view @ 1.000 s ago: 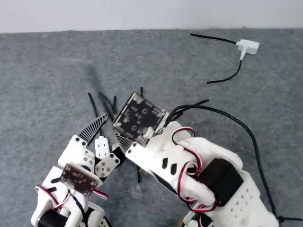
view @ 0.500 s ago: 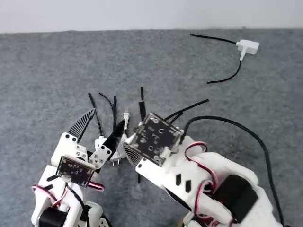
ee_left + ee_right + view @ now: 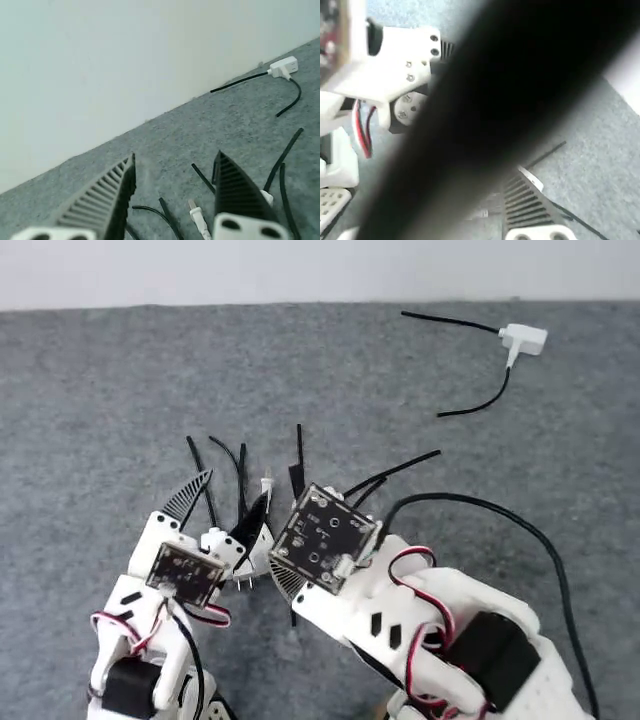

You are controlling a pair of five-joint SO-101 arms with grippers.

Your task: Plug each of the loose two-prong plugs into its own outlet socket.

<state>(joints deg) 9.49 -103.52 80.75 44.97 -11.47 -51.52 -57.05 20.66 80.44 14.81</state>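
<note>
My left gripper [image 3: 237, 485] stands open low over a cluster of short black cords [image 3: 240, 475] at the near left of the grey mat. A small white two-prong plug [image 3: 266, 485] lies just past its fingertips. In the left wrist view it lies on the mat between the open fingers [image 3: 175, 156], as a white plug [image 3: 197, 218]. My right gripper [image 3: 287, 578] sits under its wrist board, close beside the left one. A dark blurred shape crosses the right wrist view. A white connector [image 3: 526, 337] with black cords lies far off at the back right.
The left arm's white body [image 3: 400, 65] is very near the right wrist camera. A long black cable [image 3: 520, 520] loops over the mat from the right arm. The pale wall [image 3: 125, 60] rises behind the mat's far edge.
The right wrist has drawn back toward the near edge, uncovering the black cords and the small plug. The left arm has shifted a little to the right.
</note>
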